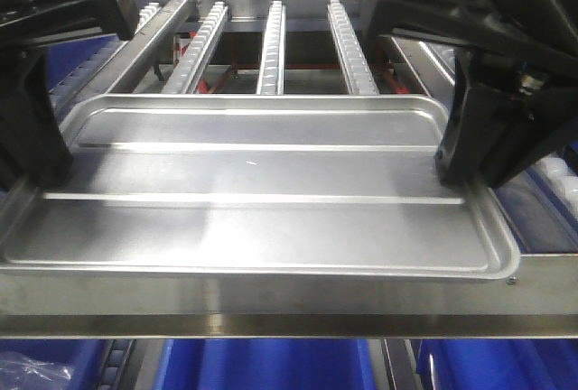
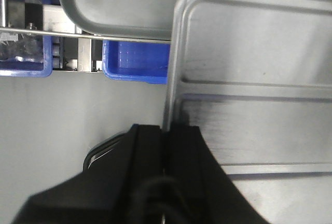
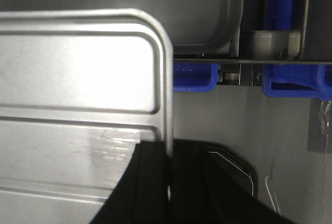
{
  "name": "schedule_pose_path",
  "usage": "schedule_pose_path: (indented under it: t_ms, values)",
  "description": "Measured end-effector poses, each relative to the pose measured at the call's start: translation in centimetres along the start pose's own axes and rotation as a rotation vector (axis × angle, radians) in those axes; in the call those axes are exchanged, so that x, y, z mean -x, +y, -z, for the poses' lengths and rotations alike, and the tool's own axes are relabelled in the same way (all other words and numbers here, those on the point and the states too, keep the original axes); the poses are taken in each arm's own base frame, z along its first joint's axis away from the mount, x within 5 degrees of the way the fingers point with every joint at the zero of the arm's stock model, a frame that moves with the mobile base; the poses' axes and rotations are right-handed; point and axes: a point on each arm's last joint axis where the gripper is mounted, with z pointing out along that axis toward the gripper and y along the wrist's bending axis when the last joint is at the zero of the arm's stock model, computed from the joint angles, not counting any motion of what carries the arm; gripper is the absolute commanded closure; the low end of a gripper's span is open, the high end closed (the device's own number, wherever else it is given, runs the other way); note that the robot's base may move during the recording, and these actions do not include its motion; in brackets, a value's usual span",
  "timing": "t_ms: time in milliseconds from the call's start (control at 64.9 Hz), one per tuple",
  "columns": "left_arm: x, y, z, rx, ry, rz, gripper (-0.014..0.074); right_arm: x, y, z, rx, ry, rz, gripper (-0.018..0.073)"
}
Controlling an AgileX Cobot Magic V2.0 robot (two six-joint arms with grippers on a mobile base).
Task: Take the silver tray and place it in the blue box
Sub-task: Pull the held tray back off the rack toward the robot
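The left claw (image 1: 43, 173) is closed on the left short end of the silver tray (image 1: 262, 200), its black fingers (image 2: 148, 146) pinching the raised rim from either side with no gap showing in the left wrist view. The right claw (image 1: 462, 171) clamps the tray's right short end the same way, one finger inside the rim and one outside

The tray lies with its recessed face up and roughly level. Its long axis runs from side to side between the two claws, and its two long ridges run along that axis

A flat steel rail (image 1: 271, 295) runs along the tray's near long edge; whether they touch I cannot tell. Below the tray's near edge sit several blue boxes (image 1: 271, 367), only partly in frame. Beyond the tray's far edge, roller tracks (image 1: 271, 47) lead away

Only the front view shows both claws and the whole tray at once. The left wrist view shows the left claw (image 2: 167, 136) at close range, with grey floor beside the tray's end. The right wrist view does the same for the right claw (image 3: 170, 151), and alone shows a bright scuffed patch (image 3: 111, 149) on the tray just beside the inner finger
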Motion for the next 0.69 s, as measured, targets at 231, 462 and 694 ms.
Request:
schedule_pose_path:
  t_ms: [231,462,694]
  values:
    - [-0.01,0.01,0.00,0.002,0.001,0.000,0.0701,0.00,0.00,0.00,0.000,0.000,-0.002,0.0510]
    - [-0.01,0.01,0.00,0.002,0.001,0.000,0.0701,0.00,0.00,0.00,0.000,0.000,-0.002,0.0510]
    - [0.00,0.00,0.00,0.000,0.000,0.000,0.0701,0.00,0.00,0.00,0.000,0.000,-0.002,0.0510]
